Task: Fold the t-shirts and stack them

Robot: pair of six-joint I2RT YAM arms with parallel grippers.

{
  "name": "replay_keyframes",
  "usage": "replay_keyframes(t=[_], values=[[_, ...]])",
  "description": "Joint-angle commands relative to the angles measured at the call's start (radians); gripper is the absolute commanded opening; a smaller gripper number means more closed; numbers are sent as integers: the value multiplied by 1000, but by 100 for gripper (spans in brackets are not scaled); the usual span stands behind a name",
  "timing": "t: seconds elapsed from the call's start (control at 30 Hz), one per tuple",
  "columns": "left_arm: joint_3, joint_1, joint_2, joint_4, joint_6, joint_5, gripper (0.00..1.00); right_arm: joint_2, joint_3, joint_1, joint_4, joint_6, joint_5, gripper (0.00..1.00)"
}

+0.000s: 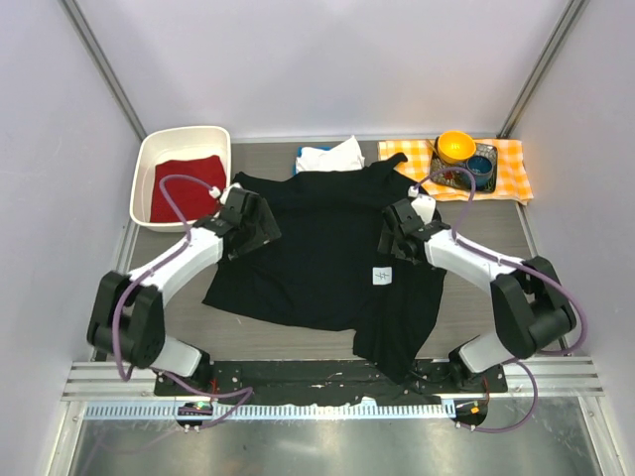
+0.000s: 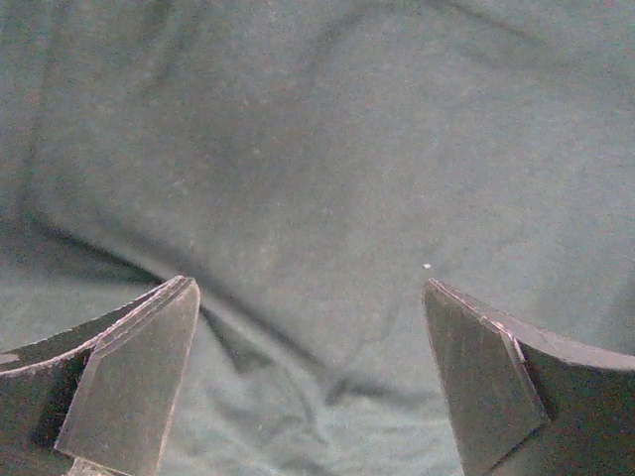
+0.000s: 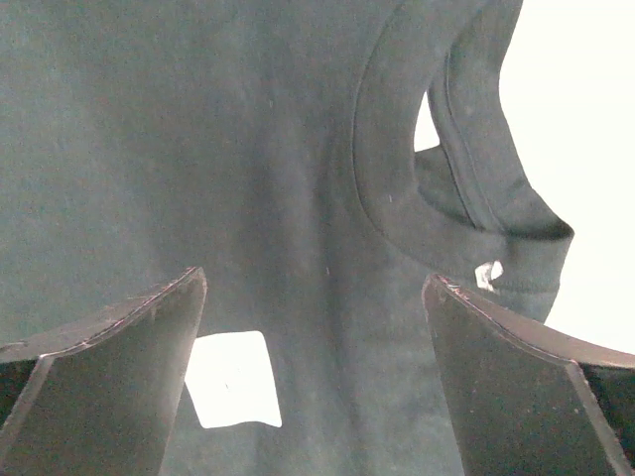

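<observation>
Since the big black soft-cloth t-shirt (image 1: 317, 248) is lying spread across the grey table (image 1: 268, 342), with its near right corner drooping over the front edge, I'd say we're at the very start of folding this one. No fold is made yet.

Its small white square label (image 1: 383, 276) sits right of centre. Just past that, both arms hover low over the cloth. The left gripper (image 2: 313, 377) is over the left side with its jaws spread wide and nothing between them. The right gripper (image 3: 313, 377) is near the collar, also wide apart and empty.

Next move, imo: each one drops and pinches an edge, then they fold together so the cloth doesn't bunch.

Further back, a white cloth shirt (image 1: 329, 157) sits at the far edge, touching the black one's far side.
</observation>
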Motion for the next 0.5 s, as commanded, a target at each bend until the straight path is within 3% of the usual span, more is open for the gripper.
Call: replay_keyframes(t=[0.0,0.47], values=[[69,0,151,124,2,6,100,70,92,-50,74,-11,71,97],[279,1,436,101,47,-41,99,289,212,-133,99,-22,8,97]])
